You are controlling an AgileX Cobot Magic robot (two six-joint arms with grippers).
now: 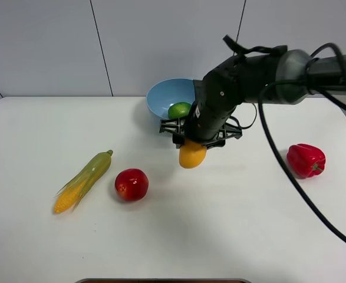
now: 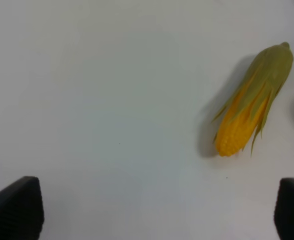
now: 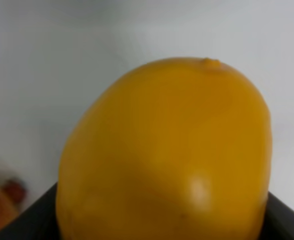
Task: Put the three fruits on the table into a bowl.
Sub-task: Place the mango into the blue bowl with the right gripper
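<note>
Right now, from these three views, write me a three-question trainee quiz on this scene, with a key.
1. True or false: the lime already lies in the bowl.
2. Which does the right gripper hold? A) pepper B) mango C) corn
3. Fill in: the one fruit lying on the table is the ____.
Key: 1 true; 2 B; 3 apple.

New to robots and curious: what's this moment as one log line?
right gripper: holding oblong yellow-orange mango | small green lime: in round light-blue bowl | round red apple: on white table | left gripper: open
</note>
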